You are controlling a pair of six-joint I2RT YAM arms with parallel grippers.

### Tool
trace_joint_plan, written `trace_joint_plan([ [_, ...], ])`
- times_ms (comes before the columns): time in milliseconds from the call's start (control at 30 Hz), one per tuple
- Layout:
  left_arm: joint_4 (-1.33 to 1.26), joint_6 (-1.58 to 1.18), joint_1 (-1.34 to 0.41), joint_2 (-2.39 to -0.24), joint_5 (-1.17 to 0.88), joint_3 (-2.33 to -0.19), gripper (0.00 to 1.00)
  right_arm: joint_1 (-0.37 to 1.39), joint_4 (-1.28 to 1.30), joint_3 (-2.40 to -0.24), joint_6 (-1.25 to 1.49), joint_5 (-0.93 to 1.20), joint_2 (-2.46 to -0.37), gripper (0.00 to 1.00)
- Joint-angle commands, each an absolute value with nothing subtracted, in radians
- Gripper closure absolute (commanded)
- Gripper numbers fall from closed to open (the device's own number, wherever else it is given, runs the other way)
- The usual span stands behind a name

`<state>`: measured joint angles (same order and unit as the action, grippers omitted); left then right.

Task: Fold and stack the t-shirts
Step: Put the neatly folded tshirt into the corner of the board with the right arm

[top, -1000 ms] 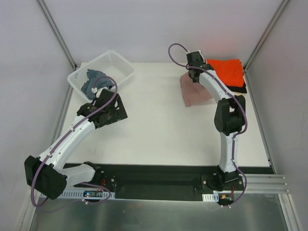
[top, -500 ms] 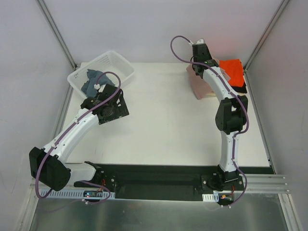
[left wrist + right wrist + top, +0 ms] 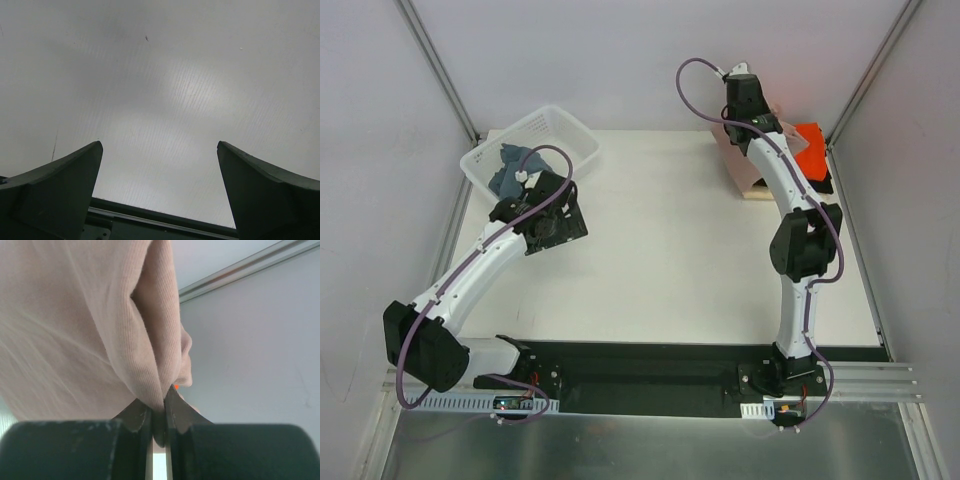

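At far right of table (image 3: 650, 260), pink shirt (image 3: 75, 320) hangs bunched from right jaws. These are clamped tight on a fold of the cloth, with barely a sliver between them. Rest of the shirt drapes down just beside folded orange shirt (image 3: 810, 150) at the far right corner. Left jaws are spread wide with nothing between them, only a plain grey surface ahead in wrist view. Left arm (image 3: 480, 265) sits near basket (image 3: 575, 140), which holds blue-grey cloth (image 3: 508, 170).
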<state>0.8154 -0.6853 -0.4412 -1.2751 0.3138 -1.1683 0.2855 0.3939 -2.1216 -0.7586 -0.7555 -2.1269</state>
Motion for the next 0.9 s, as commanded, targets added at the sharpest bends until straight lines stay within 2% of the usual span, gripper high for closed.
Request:
trace_joint_plan([
  [0, 0.839, -0.657, -0.426, -1.29, 0.347, -1.204, 0.01, 0.287, 0.308, -2.218, -0.813, -0.81, -2.037, 0.99],
  [267, 0.839, -0.649, -0.419, -1.327, 0.339, -1.233, 0.01, 0.278, 0.235, -2.278, -0.882, -0.822, -2.059, 0.99],
  [867, 0.838, -0.644, -0.408, -1.433, 0.313, -1.285, 0.01, 0.189, 0.255, -2.278, -0.799, -0.752, -2.132, 0.99],
])
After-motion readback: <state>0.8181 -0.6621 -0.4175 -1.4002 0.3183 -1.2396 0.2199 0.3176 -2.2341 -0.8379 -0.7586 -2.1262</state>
